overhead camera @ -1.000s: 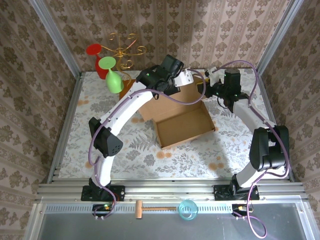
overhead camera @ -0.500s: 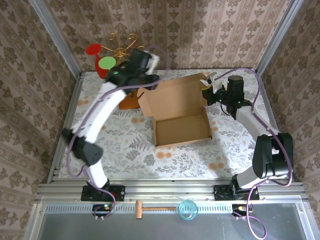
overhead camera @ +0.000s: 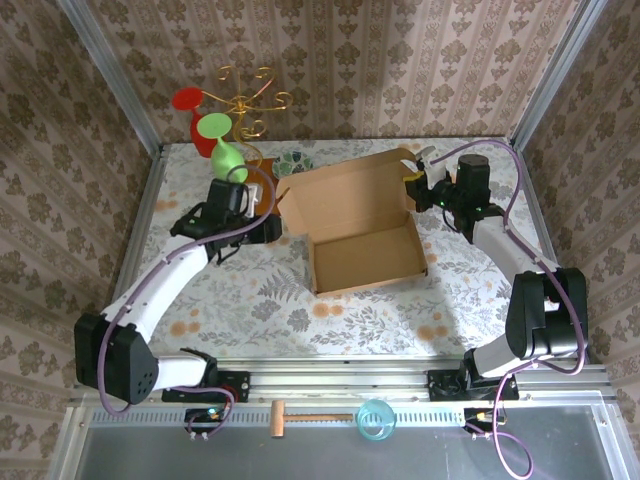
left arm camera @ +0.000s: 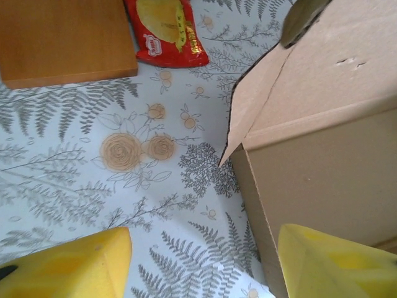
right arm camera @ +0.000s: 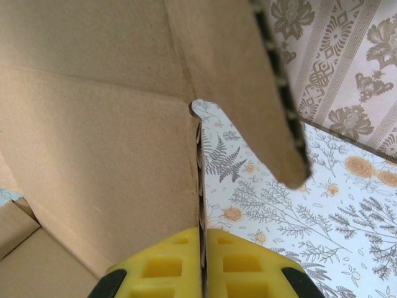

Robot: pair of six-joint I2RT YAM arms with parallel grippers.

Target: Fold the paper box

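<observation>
Paper box (overhead camera: 360, 225): one, centre-right on the table (overhead camera: 250, 300). The tray is open upward and the lid panel is raised toward the back wall.

Grippers: two.
- Right gripper (overhead camera: 418, 186) is at the box's far right corner. In the right wrist view its yellow pads (right arm camera: 167, 264) are pressed together on the edge of an upright cardboard wall (right arm camera: 93, 124), with a side flap slanting above.
- Left gripper (overhead camera: 268, 228) is just left of the box, well above the cloth. In the left wrist view its fingers (left arm camera: 74, 264) are spread wide with nothing between them. The box corner (left arm camera: 322, 124) is beside the right finger; contact cannot be told.

Other items:
- one wooden board (left arm camera: 62, 37)
- one red snack packet (left arm camera: 167, 28) just beside the board
- one green glass (overhead camera: 228, 160) and one red glass (overhead camera: 190, 105) at the far left corner

Room: there is bare cloth in front of the box and to the near left. A narrower strip runs along the right rail. The back wall is near the lid.
</observation>
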